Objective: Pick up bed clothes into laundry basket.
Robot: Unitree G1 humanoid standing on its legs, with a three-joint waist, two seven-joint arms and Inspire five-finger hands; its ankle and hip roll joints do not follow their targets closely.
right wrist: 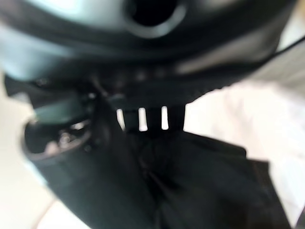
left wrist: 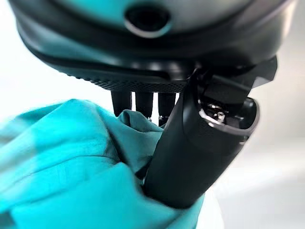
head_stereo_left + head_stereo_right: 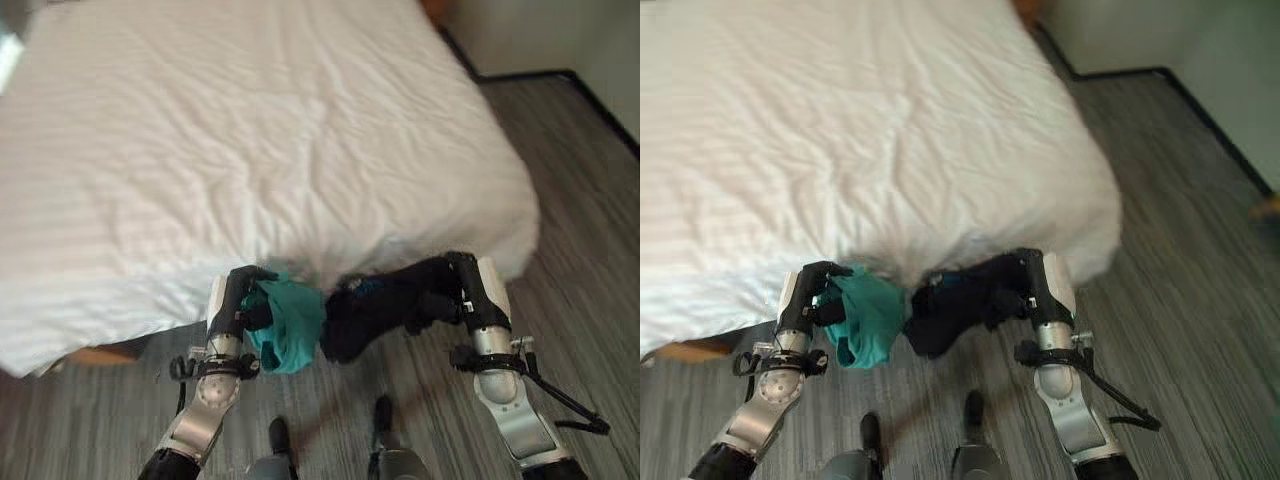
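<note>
Left hand [image 3: 243,300] clamped on the teal cloth [image 3: 287,322], right hand [image 3: 445,290] on the dark cloth [image 3: 365,310] (both lifted off the bed [image 3: 250,150] edge, presumably basket-bound).

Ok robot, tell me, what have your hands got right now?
Left hand fingers shut on teal garment. Right hand shut on dark garment. Both held off the white bed's near edge, above the floor. Nothing in the way.
</note>
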